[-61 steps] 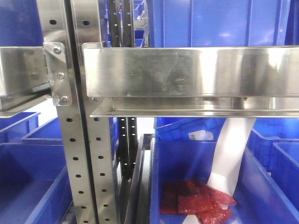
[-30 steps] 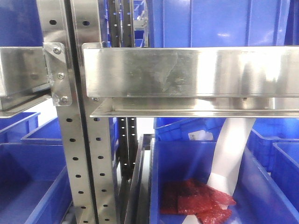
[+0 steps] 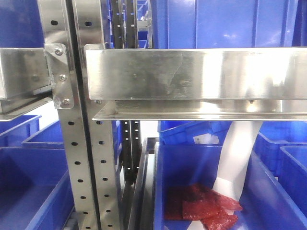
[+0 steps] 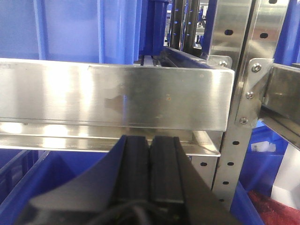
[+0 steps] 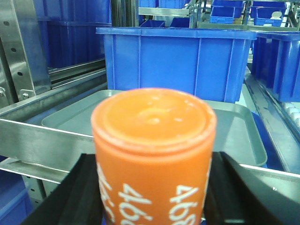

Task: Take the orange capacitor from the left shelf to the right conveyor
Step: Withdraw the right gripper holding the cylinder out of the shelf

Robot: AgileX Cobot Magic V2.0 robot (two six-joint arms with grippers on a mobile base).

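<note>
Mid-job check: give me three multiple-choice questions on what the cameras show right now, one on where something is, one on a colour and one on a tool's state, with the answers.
1. Where is the orange cylinder?
A. In the left tool.
B. In the right tool.
C. In neither tool.

2. What colour is the print on its side?
A. Black.
B. Blue.
C. White.

3. How is the left tool?
A. Shut, holding nothing.
B. Wide open.
C. Shut on the cylinder.

Answers:
1 B: the dark fingers sit against both its sides in the right wrist view.
2 C: white digits stand out on the orange side.
3 A: its two black pads meet with nothing between them.
</note>
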